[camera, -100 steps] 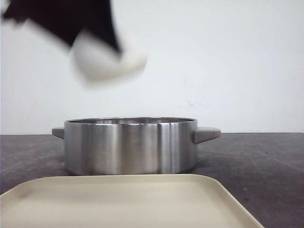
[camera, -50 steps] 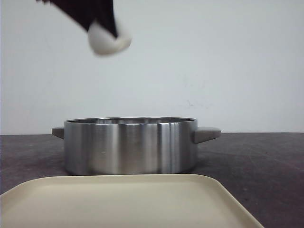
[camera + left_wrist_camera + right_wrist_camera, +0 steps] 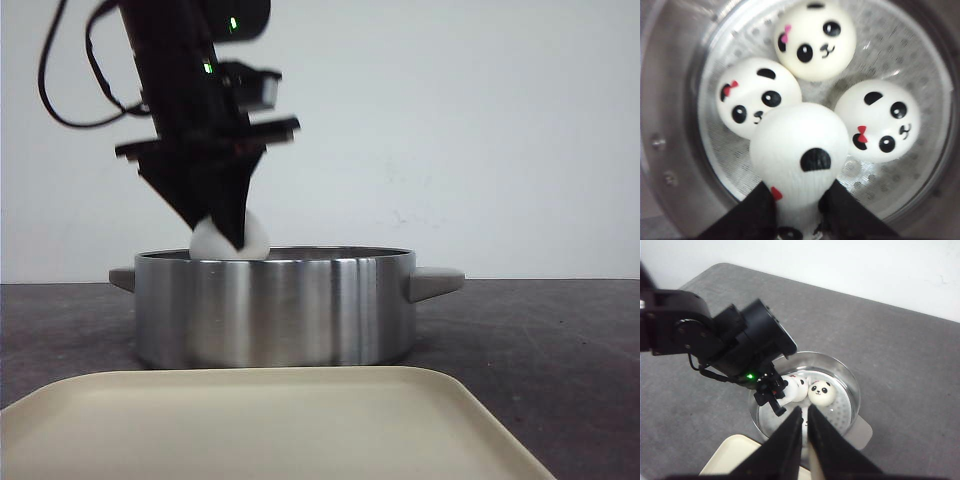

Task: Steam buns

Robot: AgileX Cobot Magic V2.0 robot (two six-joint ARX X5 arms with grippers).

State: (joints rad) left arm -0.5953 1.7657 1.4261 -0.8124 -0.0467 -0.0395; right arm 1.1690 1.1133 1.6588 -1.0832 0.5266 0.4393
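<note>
Front view: left arm (image 3: 185, 90) reaching steeply down over steel pot (image 3: 275, 305), left gripper (image 3: 228, 225) pointed at pot's left half, clenched on a white bun (image 3: 232, 238) sitting right at rim level. Pot mid-table, grey handles (image 3: 434, 283) sticking out each side. Beige tray (image 3: 270, 420) at near edge, just in front of pot. Dark tabletop (image 3: 560, 340), white wall behind.

Left wrist view: looking straight down into pot. Black fingers (image 3: 757, 212) pinching held bun (image 3: 800, 150) on both sides, one black eye patch and a red bow bit showing. Three more buns on perforated steamer plate (image 3: 920, 90): one with pink bow (image 3: 815, 40), one with red bow (image 3: 757, 97), another with red bow (image 3: 877, 120). Held bun above and between them; contact with them not clear.

Right wrist view: right gripper (image 3: 804, 427) hovering high above pot's near side, fingers pressed nearly together, nothing between. Below, left arm's wrist (image 3: 740, 342) angled into pot (image 3: 840, 371) from table's left side. Panda-face bun (image 3: 821, 392) visible inside, others partly hidden. Tray corner (image 3: 735, 452) toward near edge.
</note>
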